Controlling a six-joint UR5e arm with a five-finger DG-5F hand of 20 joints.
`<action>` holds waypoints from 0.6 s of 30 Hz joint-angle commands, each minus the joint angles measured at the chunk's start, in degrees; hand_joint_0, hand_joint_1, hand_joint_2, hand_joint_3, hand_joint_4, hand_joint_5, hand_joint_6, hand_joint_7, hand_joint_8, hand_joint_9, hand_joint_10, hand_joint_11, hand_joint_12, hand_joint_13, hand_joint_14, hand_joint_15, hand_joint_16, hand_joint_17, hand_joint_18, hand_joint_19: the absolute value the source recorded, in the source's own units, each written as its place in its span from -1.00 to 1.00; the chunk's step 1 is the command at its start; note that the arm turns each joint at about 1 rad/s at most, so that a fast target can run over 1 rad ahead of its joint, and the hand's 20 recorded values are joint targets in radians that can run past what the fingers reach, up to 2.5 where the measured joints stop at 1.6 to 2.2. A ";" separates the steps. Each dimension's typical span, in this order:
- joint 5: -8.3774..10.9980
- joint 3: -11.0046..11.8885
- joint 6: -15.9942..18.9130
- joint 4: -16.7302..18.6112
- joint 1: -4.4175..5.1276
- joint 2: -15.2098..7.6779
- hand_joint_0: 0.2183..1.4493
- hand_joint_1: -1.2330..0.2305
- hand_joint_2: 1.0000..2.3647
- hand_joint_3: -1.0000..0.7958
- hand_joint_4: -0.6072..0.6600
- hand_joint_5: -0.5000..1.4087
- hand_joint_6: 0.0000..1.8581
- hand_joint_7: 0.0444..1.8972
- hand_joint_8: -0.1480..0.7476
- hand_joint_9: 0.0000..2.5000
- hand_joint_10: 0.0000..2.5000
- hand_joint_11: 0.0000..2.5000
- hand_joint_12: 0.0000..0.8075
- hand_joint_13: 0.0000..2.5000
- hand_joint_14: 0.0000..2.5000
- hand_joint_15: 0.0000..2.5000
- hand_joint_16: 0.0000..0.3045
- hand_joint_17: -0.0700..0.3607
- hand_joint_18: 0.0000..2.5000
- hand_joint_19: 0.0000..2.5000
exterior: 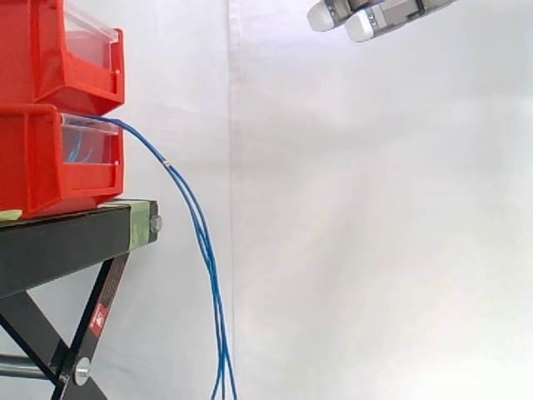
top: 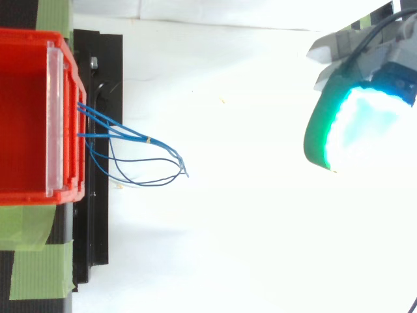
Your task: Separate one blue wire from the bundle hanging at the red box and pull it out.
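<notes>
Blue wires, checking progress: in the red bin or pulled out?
In: blue wires run from the lower red bin and hang; hand apart.

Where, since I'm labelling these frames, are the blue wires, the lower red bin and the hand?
wires (exterior: 197, 223): side view, on the hanging strands.
lower bin (exterior: 29, 162): side view, on its red side wall.
hand (exterior: 366, 23): side view, on a pale fingertip near the top edge.
</notes>
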 commanded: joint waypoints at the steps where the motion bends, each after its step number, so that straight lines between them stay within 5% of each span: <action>1: 0.15 -0.02 0.01 -0.03 0.00 0.00 -0.52 -0.04 -1.00 -0.44 0.31 -0.74 -0.46 -0.30 -0.01 -0.80 -1.00 -0.85 -0.12 -0.98 -1.00 -0.90 -0.61 -0.06 -1.00 -0.75; 18: 0.06 -0.02 -0.43 1.81 0.18 -0.09 -0.57 -0.15 -1.00 -0.44 0.34 -0.73 -0.46 -0.26 -0.01 -0.82 -1.00 -0.86 -0.10 -1.00 -1.00 -0.90 -0.60 -0.04 -1.00 -0.76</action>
